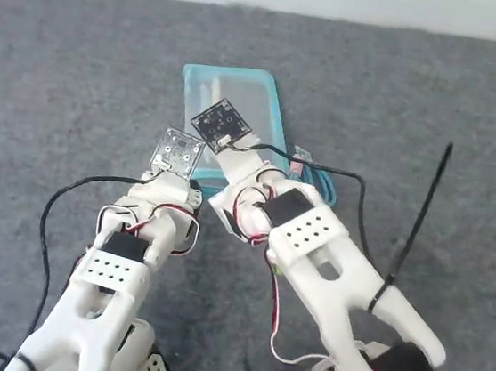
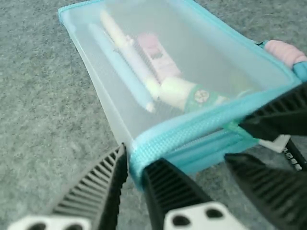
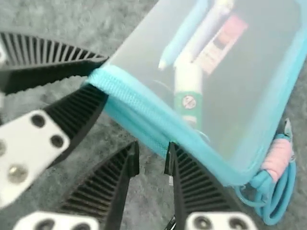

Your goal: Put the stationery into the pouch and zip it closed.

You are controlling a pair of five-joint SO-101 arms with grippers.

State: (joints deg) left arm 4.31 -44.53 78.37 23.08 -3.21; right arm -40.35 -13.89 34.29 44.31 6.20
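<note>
Left wrist view: a translucent pouch (image 2: pixel 206 62) with teal edging lies flat on a grey, carpet-like surface (image 2: pixel 38 96). The left pincer (image 2: pixel 133 165) is clamped together on the pouch's near corner, at one end of the teal zipper edge (image 2: pixel 187 134). Showing through the pouch wall are a pale blue pen (image 2: pixel 122 72), a white pen (image 2: pixel 125 45), a pink block (image 2: pixel 156 55) and a white tube (image 2: pixel 180 92).

Right wrist view: the right pincer (image 3: pixel 152 155) sits farther along the same zipper edge. Its jaws stand a little apart, with the teal band running between them. A coiled teal cord (image 3: pixel 271 201) with a pink band lies beside the pouch's near right corner.

High view: the pouch lies just ahead of both arms, whose wrists are side by side over its near edge.

The stationery appears to be inside already, so the step in hand is most likely the zipping. The mouth seems partly open beside the right pincer, though the angle makes this hard to confirm. The next move calls for the right pincer to close on the zipper pull and draw it along the edge. Meanwhile the left pincer would anchor the corner so the pouch does not slide.

Writing: the white tube carries a round green emblem and the pink block has red and dark print. None of it is legible.
</note>
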